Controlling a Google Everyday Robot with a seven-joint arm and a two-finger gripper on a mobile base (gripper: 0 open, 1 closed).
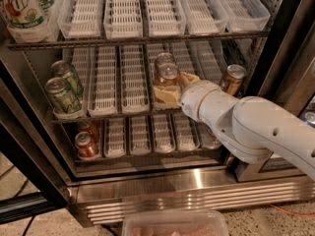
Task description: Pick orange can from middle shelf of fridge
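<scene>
PICTURED: A Google Everyday Robot's tan parallel-jaw gripper reaches into a large dark-framed drinks fridge with a ribbed stainless-steel base. It sits at the lower body of an upright copper-orange metallic drink can, near the front of the middle shelf of dark wire and white slotted plastic trays. The can's long axis runs vertical, silver top up. It lies just left of the wrist and slightly deeper in, while the thick white arm comes in from the lower right across the fridge's open front. Whether the gripper has clamped the can or merely brackets it cannot be told from here. A 2nd copper can stands directly behind in the same lane, a 3rd copper can stands to the right beyond the arm, and 2 green cans occupy the shelf's left end. By the look of it, the way out runs back toward the front right along the arm's own line, with the can kept upright and low under the top shelf.
</scene>
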